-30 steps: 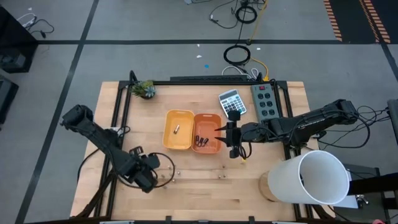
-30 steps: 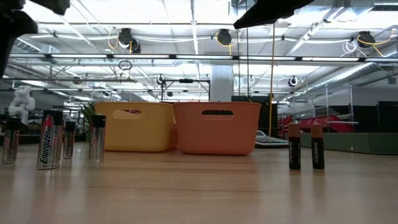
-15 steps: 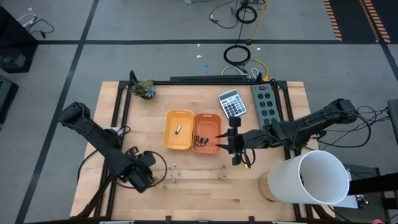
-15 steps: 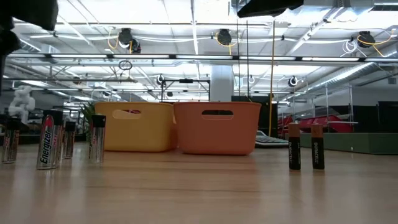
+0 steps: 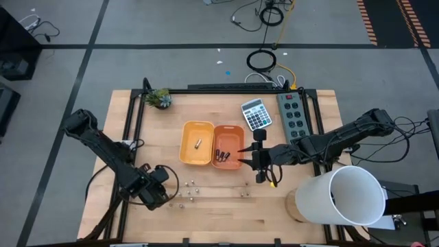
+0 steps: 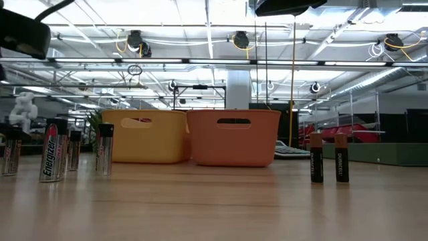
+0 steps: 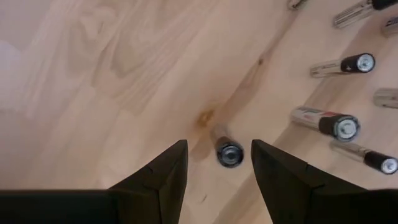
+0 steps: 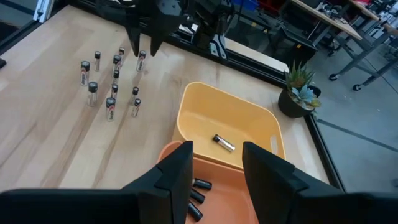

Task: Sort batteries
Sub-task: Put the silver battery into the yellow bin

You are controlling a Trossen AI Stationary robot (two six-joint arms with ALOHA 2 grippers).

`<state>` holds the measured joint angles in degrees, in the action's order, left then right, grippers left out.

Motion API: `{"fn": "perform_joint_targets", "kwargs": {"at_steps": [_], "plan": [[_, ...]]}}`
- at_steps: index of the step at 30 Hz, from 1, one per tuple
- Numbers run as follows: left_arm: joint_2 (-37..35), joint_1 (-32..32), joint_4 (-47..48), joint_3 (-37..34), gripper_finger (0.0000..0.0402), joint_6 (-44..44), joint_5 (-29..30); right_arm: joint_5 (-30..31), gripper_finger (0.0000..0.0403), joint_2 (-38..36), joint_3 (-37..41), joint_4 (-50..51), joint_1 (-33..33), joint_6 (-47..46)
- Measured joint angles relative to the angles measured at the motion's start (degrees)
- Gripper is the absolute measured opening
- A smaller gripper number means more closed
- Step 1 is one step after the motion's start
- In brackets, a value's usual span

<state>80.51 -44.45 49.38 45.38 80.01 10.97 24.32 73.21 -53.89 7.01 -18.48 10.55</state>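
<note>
On the wooden table [image 5: 226,206], near its front-left area: a cluster of upright silvery batteries [image 5: 186,191], standing loose on the bare wood, well apart from the trays; the low view shows several of them at its left edge [image 6: 51,151]. Two dark batteries [image 6: 328,158] stand upright toward the right of the low view.

Yellow tray [image 5: 196,143]: one pale battery [image 5: 195,143] lying inside. Orange tray [image 5: 228,146]: touching the yellow tray's right side, holding several dark batteries [image 5: 221,155] lying flat.

Left gripper [image 5: 161,194]: low over the table just left of the cluster; fingers [image 7: 160,175] parted, with one upright battery [image 7: 227,150] standing between them, not clamped.

Right gripper [image 5: 248,156]: at the orange tray's right edge; fingers [image 8: 176,174] apart, nothing held. Its wrist view looks over both trays toward the cluster [image 8: 112,81].

Behind the trays: grey calculator [image 5: 256,114], power strip [image 5: 293,112], small potted plant [image 5: 161,99]. Front right: large white cylinder [image 5: 346,197].
</note>
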Motion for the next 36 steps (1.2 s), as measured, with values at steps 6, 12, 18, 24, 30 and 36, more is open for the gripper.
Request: {"fn": "perform_joint_targets", "kwargs": {"at_steps": [6,12,18,24,30,36], "plan": [[0.1,0.0,-3.7,-2.1,0.0187,0.5,0.0,0.0,0.013,0.0,0.0,0.0,0.0,0.0],[0.1,0.0,-7.2,-4.8,0.0187,0.7,-0.6,0.0,0.013,0.0,0.0,0.0,0.0,0.0],[0.1,0.0,-7.0,-4.8,0.0142,0.5,-0.5,0.0,0.013,0.0,0.0,0.0,0.0,0.0],[0.1,0.0,-7.8,-4.8,0.0054,-1.5,0.9,0.0,0.013,0.0,0.0,0.0,0.0,0.0],[-0.1,1.1,-4.8,-4.8,0.0054,-4.3,1.8,0.0,0.013,0.0,0.0,0.0,0.0,0.0],[-4.9,6.0,-2.5,-3.2,0.0054,-11.8,5.8,-0.1,0.013,0.5,0.0,-1.2,0.0,0.2]]}}
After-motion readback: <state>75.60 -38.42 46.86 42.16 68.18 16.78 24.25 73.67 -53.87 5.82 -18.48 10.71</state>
